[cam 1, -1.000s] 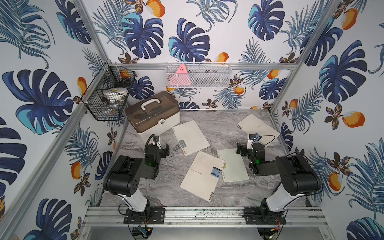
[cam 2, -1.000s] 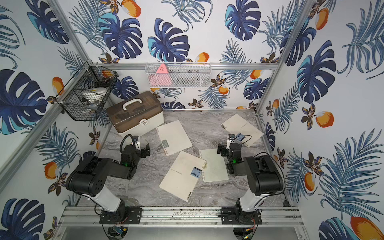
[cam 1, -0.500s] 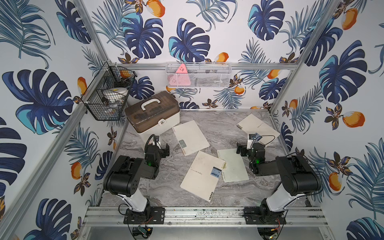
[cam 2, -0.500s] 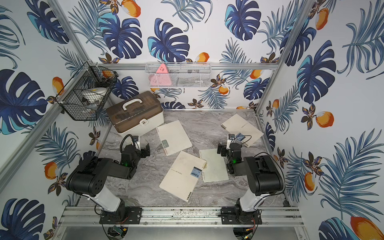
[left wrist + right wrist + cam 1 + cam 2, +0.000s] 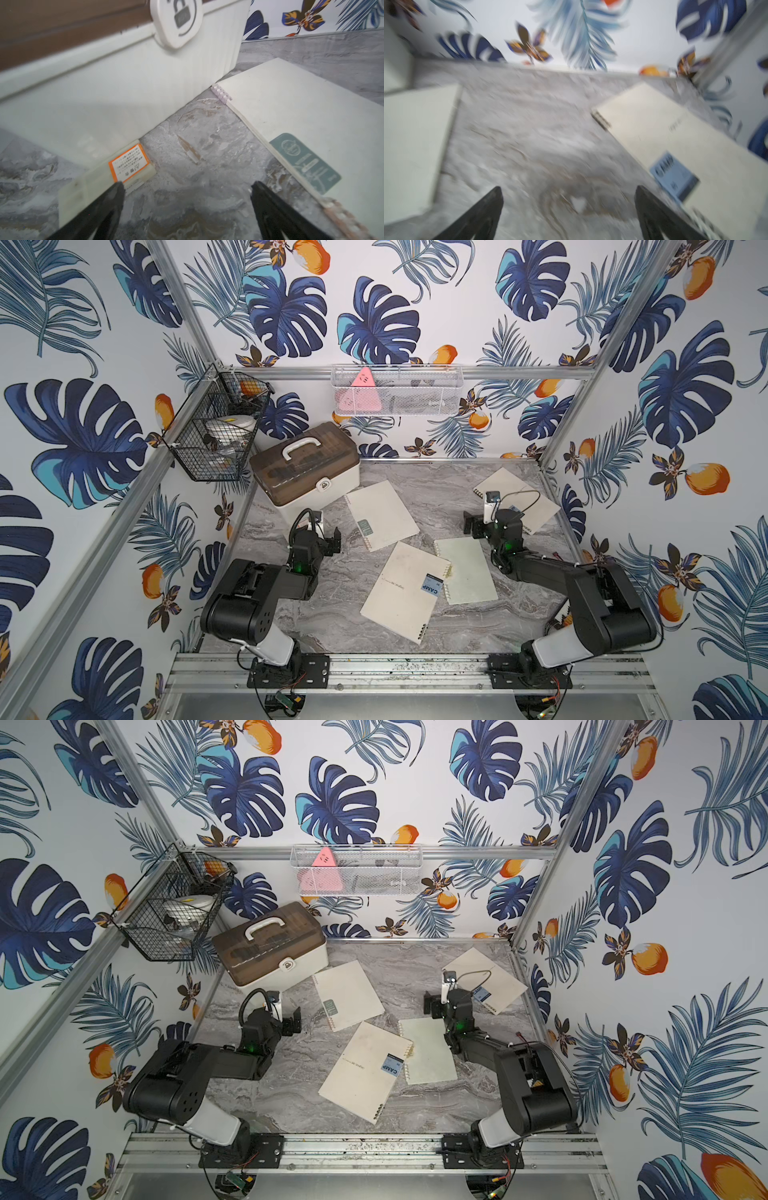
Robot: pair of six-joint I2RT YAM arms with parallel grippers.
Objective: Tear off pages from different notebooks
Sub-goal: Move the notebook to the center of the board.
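In both top views, a small notebook [image 5: 380, 514] [image 5: 347, 992] with a grey-green label lies beside the box. A large CAMP notebook [image 5: 405, 591] [image 5: 365, 1071] lies in the middle. Right of it is a smaller notebook [image 5: 467, 570] [image 5: 428, 1050] with no label showing. A second CAMP notebook [image 5: 515, 497] [image 5: 484, 977] lies at the back right. All covers are shut, hiding the pages. My left gripper [image 5: 320, 533] [image 5: 187, 187] is open over bare table between box and small notebook [image 5: 301, 116]. My right gripper [image 5: 492, 520] [image 5: 569, 193] is open over bare table beside the CAMP notebook [image 5: 675, 135].
A brown-lidded white box [image 5: 305, 466] [image 5: 124, 83] stands at the back left, touching the small notebook's corner. A small white block with an orange label [image 5: 128, 164] lies at its base. A black wire basket [image 5: 216, 427] and a white mesh tray [image 5: 397, 389] hang on the walls.
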